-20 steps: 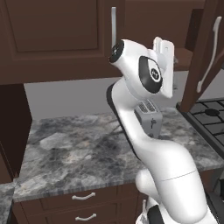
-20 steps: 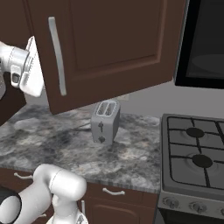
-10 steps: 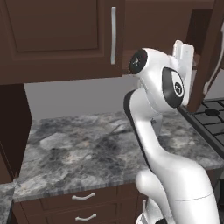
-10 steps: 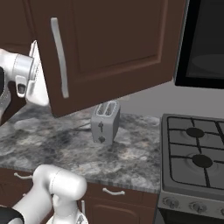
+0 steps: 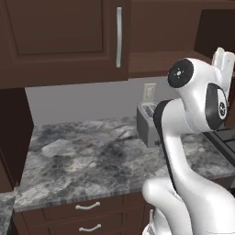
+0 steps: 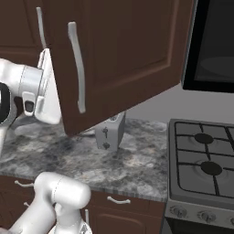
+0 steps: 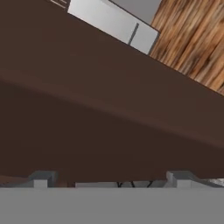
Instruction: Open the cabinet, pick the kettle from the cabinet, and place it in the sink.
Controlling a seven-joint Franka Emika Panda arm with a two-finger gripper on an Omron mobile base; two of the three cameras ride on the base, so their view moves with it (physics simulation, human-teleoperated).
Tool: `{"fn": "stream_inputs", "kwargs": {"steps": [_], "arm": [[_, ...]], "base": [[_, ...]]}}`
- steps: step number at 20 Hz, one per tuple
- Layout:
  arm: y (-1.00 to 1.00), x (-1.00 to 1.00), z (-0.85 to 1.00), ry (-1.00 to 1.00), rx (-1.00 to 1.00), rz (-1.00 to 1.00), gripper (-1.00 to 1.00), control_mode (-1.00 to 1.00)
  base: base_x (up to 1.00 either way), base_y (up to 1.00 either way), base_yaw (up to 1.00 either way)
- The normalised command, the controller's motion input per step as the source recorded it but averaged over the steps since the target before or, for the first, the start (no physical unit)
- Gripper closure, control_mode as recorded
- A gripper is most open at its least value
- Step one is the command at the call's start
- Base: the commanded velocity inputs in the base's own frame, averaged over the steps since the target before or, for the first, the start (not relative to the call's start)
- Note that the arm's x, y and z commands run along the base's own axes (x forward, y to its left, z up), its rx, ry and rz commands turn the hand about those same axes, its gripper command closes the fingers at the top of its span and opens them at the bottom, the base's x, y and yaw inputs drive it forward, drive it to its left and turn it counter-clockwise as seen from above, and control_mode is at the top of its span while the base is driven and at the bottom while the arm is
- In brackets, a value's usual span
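We see the cabinet (image 6: 132,55) door swung out above the counter (image 5: 87,160), its dark panel close before the gripper (image 7: 109,177). The fingers (image 7: 41,178) stand wide apart, nothing between them. Toaster (image 6: 109,132) stands below the door.

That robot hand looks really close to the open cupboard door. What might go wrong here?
The gripper, open and holding nothing, sits right at the edge of the swung-out cabinet door, so the hand may knock or scrape it as it moves. The arm's elbow hangs well clear of the toaster on the counter.
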Motion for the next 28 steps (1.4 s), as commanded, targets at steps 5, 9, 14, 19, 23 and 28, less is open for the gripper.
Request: {"fn": "stream_inputs", "kwargs": {"steps": [5, 9, 14, 19, 23, 28], "arm": [[-0.56, -0.47, 0.0, 0.0, 0.04, 0.0, -1.0, -1.0], [-0.58, -0.46, 0.0, -0.01, 0.03, 0.0, -1.0, -1.0], [-0.53, -0.4, 0.01, 0.0, 0.0, 0.02, -1.0, -1.0], [-0.3, -0.29, 0.0, 0.0, -0.01, 0.05, -1.0, -1.0], [0.36, -0.03, -0.04, 0.01, -0.19, 0.08, -1.0, -1.0], [0.68, 0.0, -0.01, 0.01, -0.31, 0.05, -1.0, -1.0]], "base": [[0.0, 0.0, 0.0], [0.0, 0.0, 0.0], [0.0, 0.0, 0.0], [0.0, 0.0, 0.0], [0.0, 0.0, 0.0], [0.0, 0.0, 0.0]]}}
